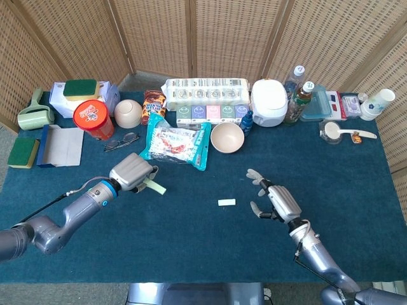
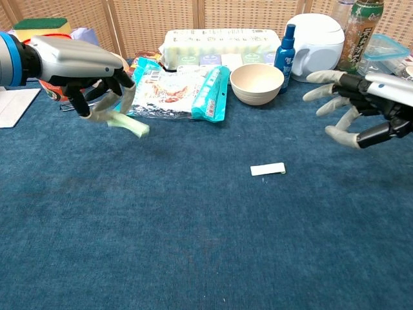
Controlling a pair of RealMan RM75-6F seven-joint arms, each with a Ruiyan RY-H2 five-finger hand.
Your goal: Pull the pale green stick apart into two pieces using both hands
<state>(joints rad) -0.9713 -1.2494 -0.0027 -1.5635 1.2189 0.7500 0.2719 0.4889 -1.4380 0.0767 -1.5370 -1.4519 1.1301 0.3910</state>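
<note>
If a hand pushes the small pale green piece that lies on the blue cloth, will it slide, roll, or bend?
The pale green piece looks flat and short, so it would probably slide, not roll. It lies straight and seems stiff, so bending is unlikely. It appears light and thin, and the blue cloth is fuzzy, so it may catch a little and be awkward to pinch up.

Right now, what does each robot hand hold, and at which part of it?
The left robot hand grips one pale green stick piece by its end. The right robot hand is open; the other piece lies on the table.

2 stick pcs (image 1: 156,187) (image 1: 226,203), 2 bowls (image 1: 128,113) (image 1: 227,137), 2 sponges (image 1: 79,87) (image 1: 23,152).
</note>
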